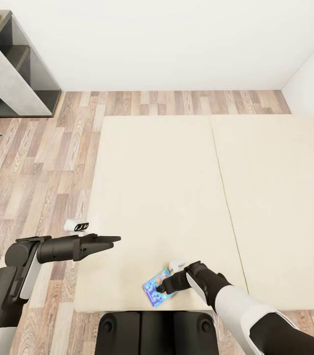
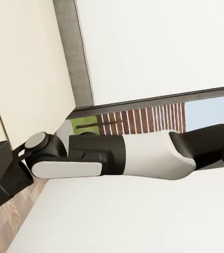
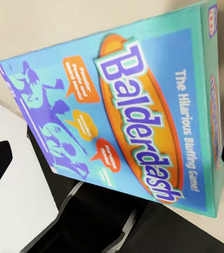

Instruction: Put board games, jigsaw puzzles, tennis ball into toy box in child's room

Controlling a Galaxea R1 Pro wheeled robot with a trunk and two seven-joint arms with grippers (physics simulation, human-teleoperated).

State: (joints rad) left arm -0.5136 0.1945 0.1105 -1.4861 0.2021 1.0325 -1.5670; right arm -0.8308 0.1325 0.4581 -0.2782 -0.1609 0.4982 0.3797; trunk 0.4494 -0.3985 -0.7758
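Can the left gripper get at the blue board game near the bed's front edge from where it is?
Probably yes: the left gripper hangs over the bed with bare mattress between it and the board game, though the right gripper is already at the box.

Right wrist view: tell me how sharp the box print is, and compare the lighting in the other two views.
Right wrist view: the board game is close up and tilted, its big title sharp, the small speech-bubble text smeared. Head view: even, flat light on the bed, with hardly any shadow under the right claw. Left wrist view: the wall is washed out to near plain white.
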